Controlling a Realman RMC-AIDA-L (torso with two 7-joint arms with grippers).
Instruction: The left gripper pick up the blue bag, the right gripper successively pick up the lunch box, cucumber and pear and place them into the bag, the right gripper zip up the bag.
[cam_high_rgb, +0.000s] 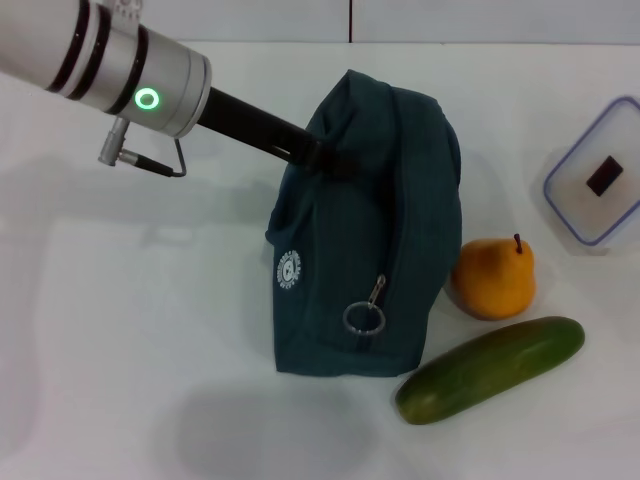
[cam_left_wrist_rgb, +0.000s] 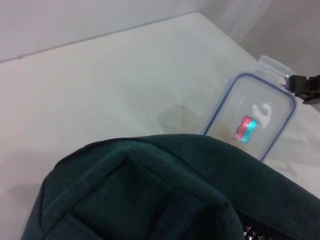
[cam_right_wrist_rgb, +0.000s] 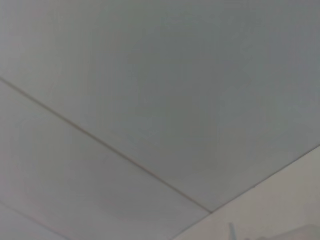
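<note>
Bag (cam_high_rgb: 375, 230) standing upright mid-table (cam_high_rgb: 130, 330), left tool (cam_high_rgb: 318, 155) pinching its top edge, holding it steady on table. Box (cam_high_rgb: 596, 172) far right, pear (cam_high_rgb: 493, 277) touching bag's right side, cucumber (cam_high_rgb: 490, 368) lying in front of pear. Nothing packed yet, zip ring (cam_high_rgb: 363, 318) hanging on bag's front. Right tool showing small past box in left wrist view (cam_left_wrist_rgb: 306, 88), can't tell if gripping. All three placings plus zipping remaining.

We are finding nothing legible. The blue bag (cam_high_rgb: 370, 230) is carrying a small white round logo (cam_high_rgb: 288, 270) on its side, but we are not making out any lettering in it. The lunch box (cam_left_wrist_rgb: 250, 117) is showing a red and blue sticker (cam_left_wrist_rgb: 245, 128) on its lid, and its print is staying too small for us to read
</note>
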